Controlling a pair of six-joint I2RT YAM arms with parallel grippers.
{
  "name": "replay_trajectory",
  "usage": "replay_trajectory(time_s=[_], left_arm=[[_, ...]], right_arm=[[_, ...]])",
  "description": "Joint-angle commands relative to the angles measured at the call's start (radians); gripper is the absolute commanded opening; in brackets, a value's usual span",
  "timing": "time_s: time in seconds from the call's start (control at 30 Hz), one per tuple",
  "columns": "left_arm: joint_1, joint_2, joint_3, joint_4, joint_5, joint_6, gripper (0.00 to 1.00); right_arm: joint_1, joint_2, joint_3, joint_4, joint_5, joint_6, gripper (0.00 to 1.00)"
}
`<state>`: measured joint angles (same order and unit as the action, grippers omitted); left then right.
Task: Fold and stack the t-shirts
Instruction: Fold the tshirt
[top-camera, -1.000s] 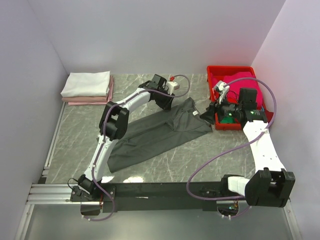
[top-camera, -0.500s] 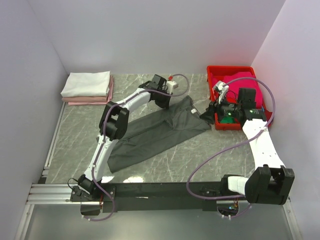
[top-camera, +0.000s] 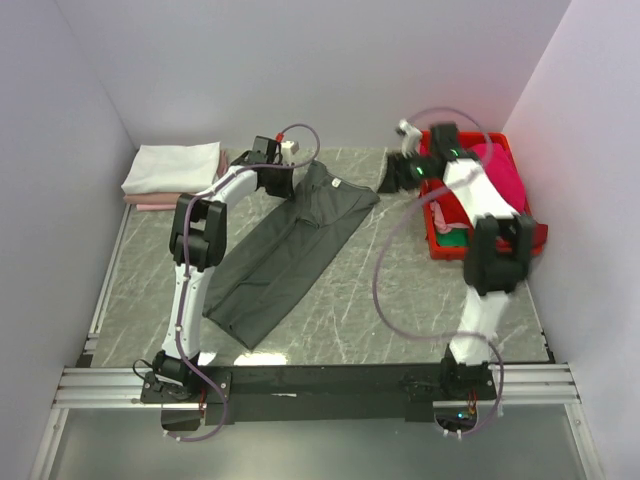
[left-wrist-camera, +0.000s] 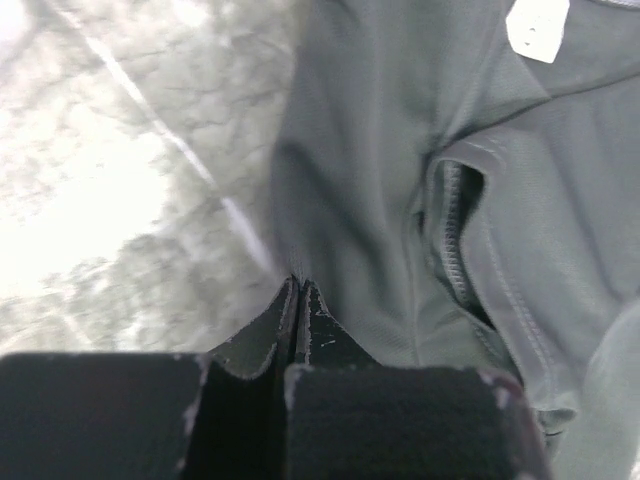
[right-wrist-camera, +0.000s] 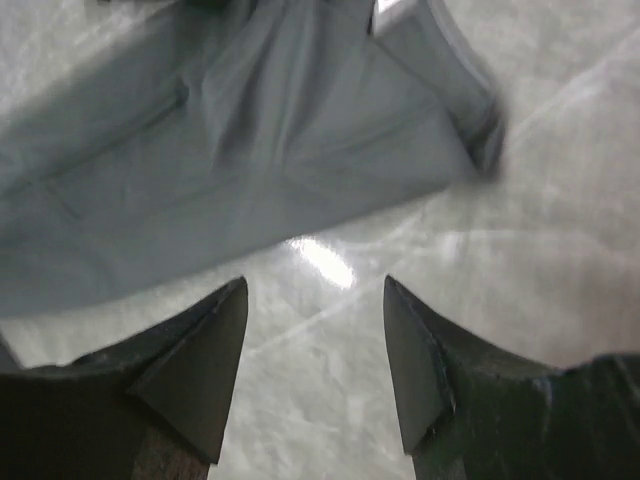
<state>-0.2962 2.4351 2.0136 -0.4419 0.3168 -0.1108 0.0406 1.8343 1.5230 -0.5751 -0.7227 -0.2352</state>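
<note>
Grey tee stretched out, only one arm actually holding it

The left gripper (left-wrist-camera: 298, 300) was squeezed shut on the edge of the grey t-shirt (top-camera: 290, 240) up near the collar end. My guess is that was to anchor that end so the cloth could be pulled flat for folding. The shirt ran across the table (top-camera: 400, 300) from about 12 o'clock down to 7. The right gripper (right-wrist-camera: 314, 300) had its fingers spread wide and empty over bare marble, with the shirt off at its 11 to 12 o'clock. The folded stack (top-camera: 172, 168) sat at 10 o'clock and the red crate (top-camera: 440, 250) at 2.
</note>
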Motion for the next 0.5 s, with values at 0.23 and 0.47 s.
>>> replay_trajectory(time_s=[0.23, 0.47], left_arm=[[-0.012, -0.022, -0.042, -0.018, 0.096, -0.047, 0.0], [-0.003, -0.051, -0.104, 0.0, 0.09, -0.055, 0.0]], right_arm=[[0.182, 0.591, 0.709, 0.182, 0.138, 0.692, 0.65], [0.205, 0.69, 0.772, 0.319, 0.203, 0.795, 0.72]])
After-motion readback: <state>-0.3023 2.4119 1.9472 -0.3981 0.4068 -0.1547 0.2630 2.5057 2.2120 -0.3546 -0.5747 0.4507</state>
